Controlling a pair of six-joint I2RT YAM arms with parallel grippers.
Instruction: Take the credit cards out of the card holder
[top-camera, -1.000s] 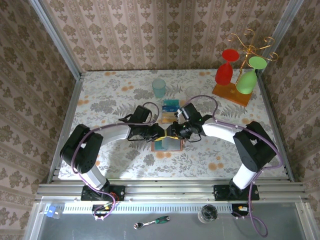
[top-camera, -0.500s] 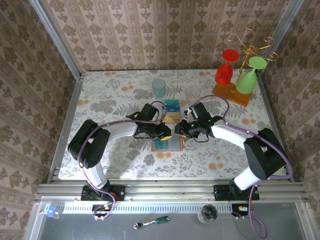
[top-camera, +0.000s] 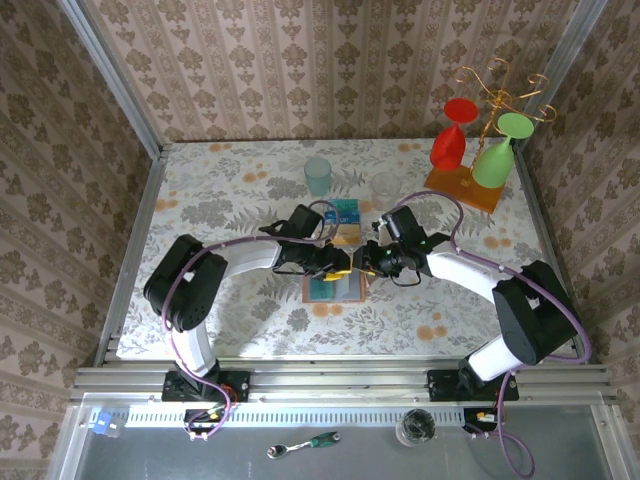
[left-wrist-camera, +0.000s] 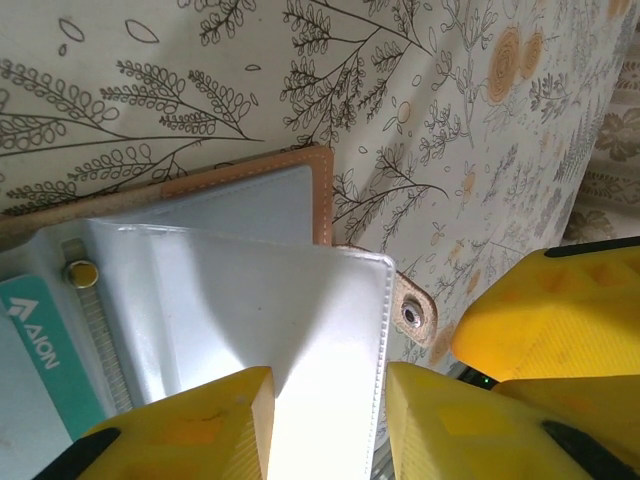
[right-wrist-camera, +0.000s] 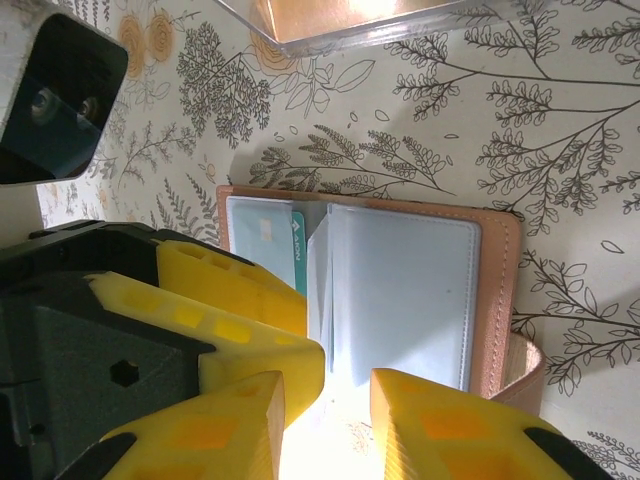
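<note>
Over the past second the yellow plastic left fingers (left-wrist-camera: 190, 430) had spread from nearly together to clearly apart, letting go of the clear plastic sleeve leaf (left-wrist-camera: 290, 330), which lay loose between them. The right fingers (right-wrist-camera: 450, 430) stood apart too, with no leaf between them. The tan-brown leather card holder (top-camera: 335, 290) lay open on the flowered desk (top-camera: 230, 190) under both, with a blue-teal credit card (left-wrist-camera: 35, 340) in its sleeve; that card probably needed a fresh grasp. Just beyond, a clear plastic tray (right-wrist-camera: 350, 32) held something orange-tan, likely the other card
</note>
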